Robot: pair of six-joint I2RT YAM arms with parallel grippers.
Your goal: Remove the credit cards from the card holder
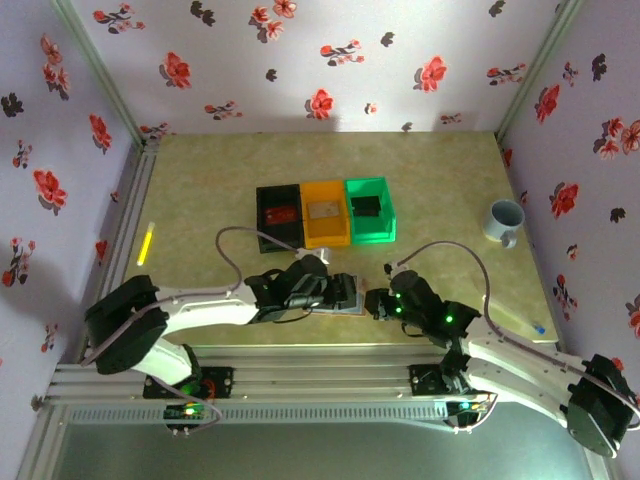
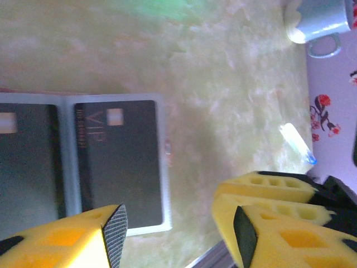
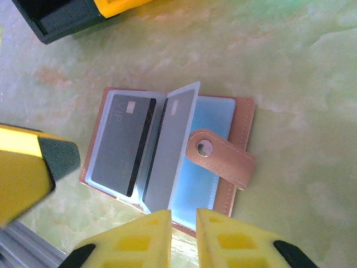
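Observation:
The card holder (image 3: 237, 162) lies open on the table, pinkish-brown with a snap tab and clear sleeves; from above it sits between the two grippers (image 1: 347, 296). A dark VIP card (image 3: 118, 144) lies in the left sleeve, and a second card (image 3: 167, 153) is in a sleeve that stands up. The left wrist view has the VIP card (image 2: 120, 162) beside another dark card (image 2: 28, 167). My right gripper (image 3: 184, 234) hovers at the holder's near edge, jaws a narrow gap apart with nothing between them. My left gripper (image 2: 178, 234) is partly open at the holder's other side, empty.
A black bin (image 1: 261, 215), an orange bin (image 1: 325, 239) and a green bin (image 1: 370, 233) stand in a row behind the holder. A blue-grey mug (image 1: 503, 220) is at the right, a yellow stick (image 1: 146, 243) at the left. Flowered walls enclose the table.

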